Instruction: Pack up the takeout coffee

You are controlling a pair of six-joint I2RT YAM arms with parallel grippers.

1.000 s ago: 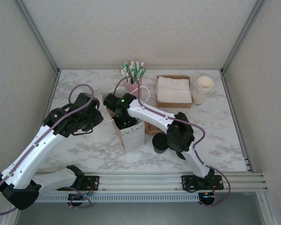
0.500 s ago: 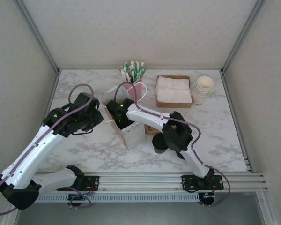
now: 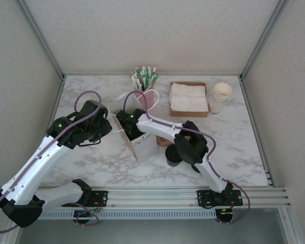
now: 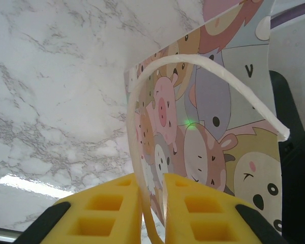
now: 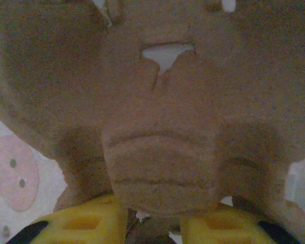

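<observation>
A paper bag printed with cartoon animals stands open at the middle of the table. My left gripper is shut on the bag's white handle, beside the left wall, with the handle looping above the fingers. My right gripper reaches down into the bag's mouth, shut on a brown pulp cup carrier that sits close before the right wrist camera. A coffee cup with a black lid stands on the table just right of the bag, under the right arm.
A pink cup of straws, a brown box of white napkins and a stack of paper cups line the back of the table. A small brown item lies between the bag and the lidded cup.
My right gripper has gone down and further into the bag with the carrier. The bag's mouth has shifted slightly. The left arm has held still.
</observation>
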